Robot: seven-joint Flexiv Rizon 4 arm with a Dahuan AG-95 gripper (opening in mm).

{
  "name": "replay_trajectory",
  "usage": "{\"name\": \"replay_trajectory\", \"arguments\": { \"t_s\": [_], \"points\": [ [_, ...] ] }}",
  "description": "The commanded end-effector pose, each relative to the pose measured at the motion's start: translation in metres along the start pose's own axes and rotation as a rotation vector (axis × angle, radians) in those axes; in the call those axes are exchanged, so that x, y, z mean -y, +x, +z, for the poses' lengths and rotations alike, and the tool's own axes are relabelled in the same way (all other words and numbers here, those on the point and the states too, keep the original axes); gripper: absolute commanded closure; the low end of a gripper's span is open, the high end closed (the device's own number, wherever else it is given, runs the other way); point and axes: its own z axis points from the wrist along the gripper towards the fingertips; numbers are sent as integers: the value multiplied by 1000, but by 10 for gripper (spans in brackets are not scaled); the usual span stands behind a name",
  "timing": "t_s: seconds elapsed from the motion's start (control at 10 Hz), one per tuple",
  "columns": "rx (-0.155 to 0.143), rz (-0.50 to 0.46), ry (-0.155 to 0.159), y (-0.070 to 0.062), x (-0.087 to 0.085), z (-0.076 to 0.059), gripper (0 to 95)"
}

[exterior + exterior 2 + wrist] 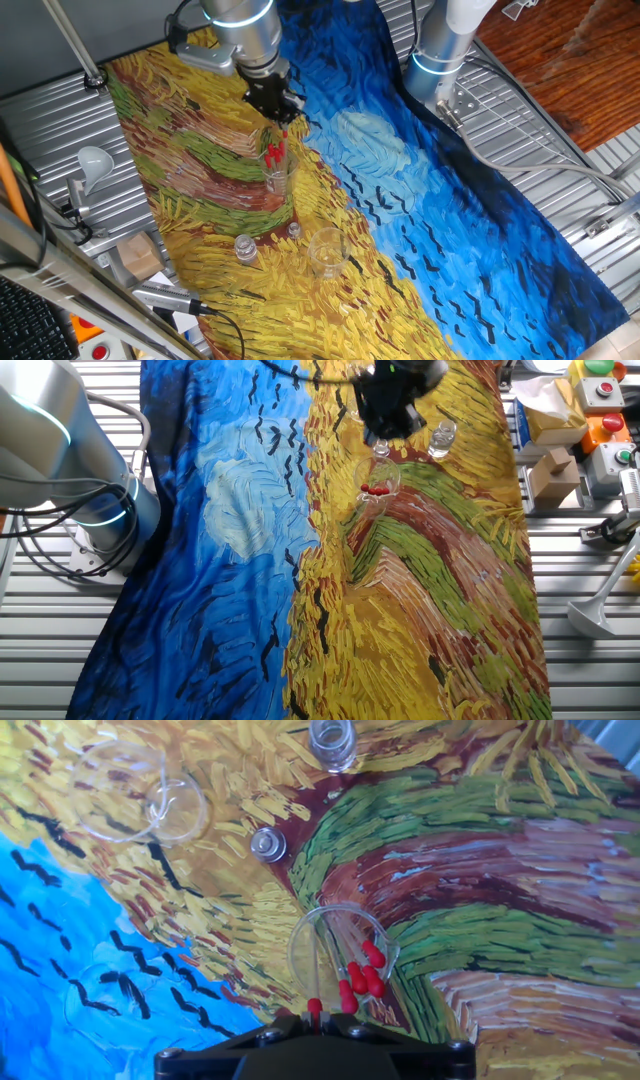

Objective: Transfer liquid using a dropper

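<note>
Black two-finger gripper (281, 112), jaws nearly shut, hovers over the clear glass beaker (343, 960) of red-bulbed clear droppers (362, 978); a misaimed descent could topple it

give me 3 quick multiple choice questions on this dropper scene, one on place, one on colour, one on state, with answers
1. Where are the droppers?
A. standing in a clear beaker
B. lying flat on the cloth
C. in the small vial

2. What colour are the dropper bulbs?
A. blue
B. red
C. black

3. Where is the pincer relative to the beaker?
A. resting on the cloth far from it
B. pushed down to its bottom
C. just above its mouth

Answers:
1 A, the hand view shows the red-bulbed droppers grouped inside the beaker's round rim.
2 B, the bulbs show red in all three views.
3 C, in one fixed view the pincer hangs directly over the beaker top, by the bulbs; whether it grips one cannot be told.
</note>
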Motion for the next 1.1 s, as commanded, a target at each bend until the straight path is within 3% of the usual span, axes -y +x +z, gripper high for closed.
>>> {"name": "replay_trajectory", "arguments": {
  "t_s": [0.1, 0.4, 0.8, 1.1],
  "points": [
    [-1, 6, 0, 0, -3, -2, 950],
    [1, 12, -2, -6, -7, -4, 950],
    [1, 22, 0, -42, 3, 11, 950],
    [9, 31, 0, -46, 5, 13, 950]
  ]
}}
